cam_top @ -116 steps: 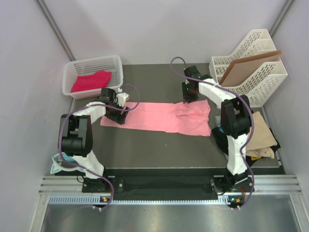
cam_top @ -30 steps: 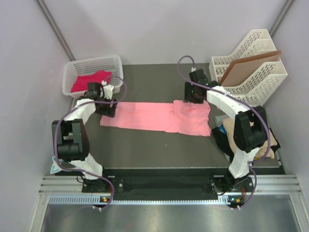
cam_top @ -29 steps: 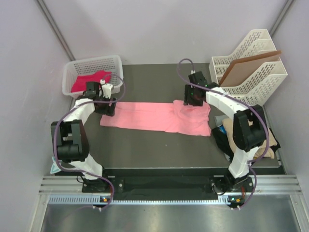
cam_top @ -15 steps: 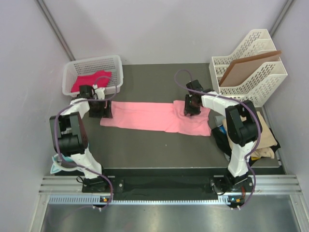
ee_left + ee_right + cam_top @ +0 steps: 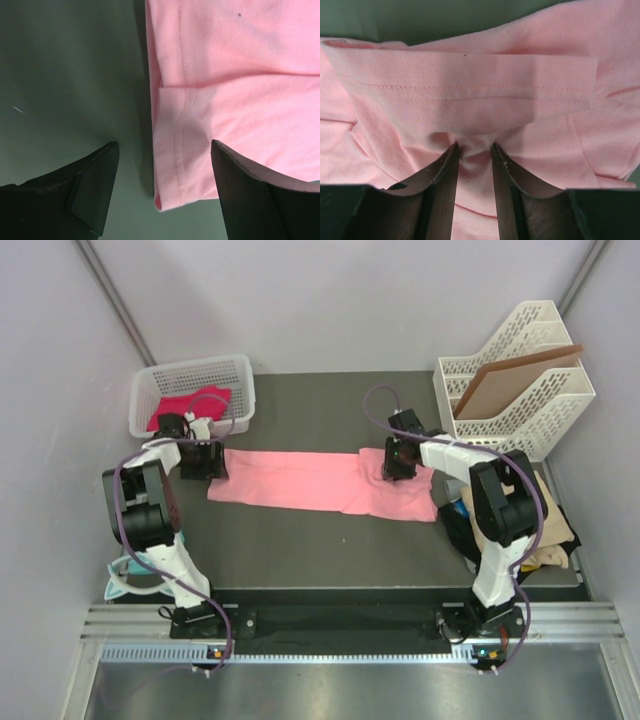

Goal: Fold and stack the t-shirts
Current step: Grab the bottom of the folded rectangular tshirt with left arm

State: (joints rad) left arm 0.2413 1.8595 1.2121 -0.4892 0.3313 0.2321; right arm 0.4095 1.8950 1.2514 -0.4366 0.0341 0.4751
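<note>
Well, from the top view, the pink t-shirt (image 5: pixel 325 482) lies flat in a long strip across the middle of the dark counter (image 5: pixel 320 550). The left hand (image 5: pixel 203 461) is down at its left end and the right hand (image 5: pixel 397 462) is down near its right end, at the far edge. A darker pink t-shirt (image 5: pixel 188 406) sits in the white basket (image 5: pixel 195 361) at the far left, and a tan t-shirt (image 5: pixel 548 522) lies in a heap at the right edge. A stiff brown board (image 5: pixel 515 375) leans in the white rack (image 5: pixel 520 320) at the far right.

From the left wrist view, the left hand is wide open. One finger (image 5: pixel 87 189) is over the bare counter and the other is over the cloth, with the shirt's folded corner between them. Nothing is held. The cloth looks thin and smooth, with a neat sewn hem.

From the right wrist view, the right hand is nearly closed and rests its parted fingers on the pink cloth. Wrinkles lie around the fingertips.

I think this shirt is light, soft and floppy, so it will sag and crease but not break. Good places to hold are the hems and corners, where the cloth is doubled, one at each end.
</note>
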